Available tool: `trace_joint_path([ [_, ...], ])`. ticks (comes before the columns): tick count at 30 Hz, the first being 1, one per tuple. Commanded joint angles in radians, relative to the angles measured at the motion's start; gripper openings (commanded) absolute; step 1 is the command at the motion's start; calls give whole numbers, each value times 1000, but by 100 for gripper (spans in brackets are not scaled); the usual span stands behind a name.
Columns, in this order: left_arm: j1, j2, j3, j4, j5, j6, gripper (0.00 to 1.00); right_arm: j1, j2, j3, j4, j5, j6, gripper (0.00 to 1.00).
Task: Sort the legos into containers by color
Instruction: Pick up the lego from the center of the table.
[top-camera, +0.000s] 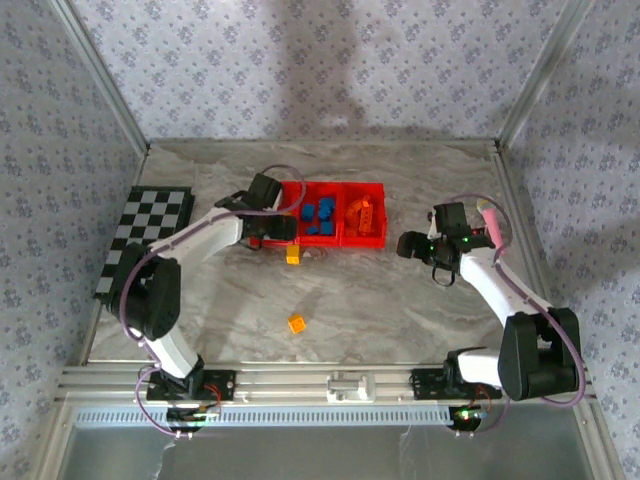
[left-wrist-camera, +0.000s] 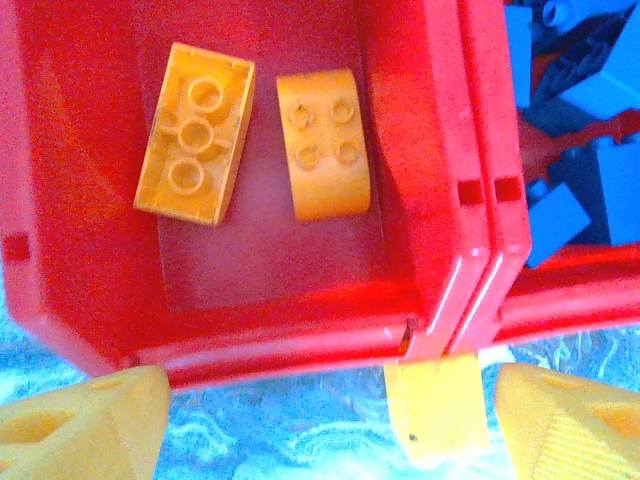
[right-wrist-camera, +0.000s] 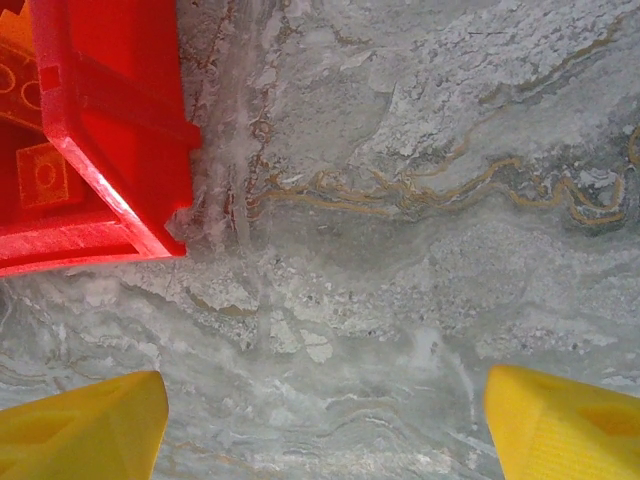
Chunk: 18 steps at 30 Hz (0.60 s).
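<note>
The three joined red containers (top-camera: 340, 185) stand at the table's centre back. The left one (left-wrist-camera: 80, 250) holds two yellow-orange legos, an oblong one (left-wrist-camera: 195, 132) and a curved one (left-wrist-camera: 322, 143). Blue legos (top-camera: 320, 215) fill the middle one, orange legos (top-camera: 365, 213) the right one. My left gripper (top-camera: 280, 238) hovers open over the left bin's front wall. A yellow lego (left-wrist-camera: 435, 405) lies on the table between its fingers, close to the right finger (left-wrist-camera: 570, 420). An orange lego (top-camera: 297, 323) lies alone nearer the arms. My right gripper (top-camera: 408, 245) is open over bare table, beside the right bin's corner (right-wrist-camera: 110, 130).
A pink cylinder (top-camera: 490, 220) lies at the right, behind the right arm. A black-and-white checkered board (top-camera: 145, 235) covers the table's left side. Metal frame posts rise at the back corners. Marble tabletop (right-wrist-camera: 400, 250) spreads under the right gripper.
</note>
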Motion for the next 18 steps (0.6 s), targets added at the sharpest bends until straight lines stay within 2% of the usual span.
trace_joint_path([
  [1,-17,-85,-42,18,19,-14,86,9,10,-9,10,-5,15,85],
  [8,-80,-91,-107,5,16,-100,89,27,23,-8,21,-2,23,85],
  [13,-125,-25,-119,42,-9,-178,91,40,25,-5,19,2,26,85],
  [18,-132,50,-109,80,-29,-220,96,39,11,-6,5,13,16,85],
])
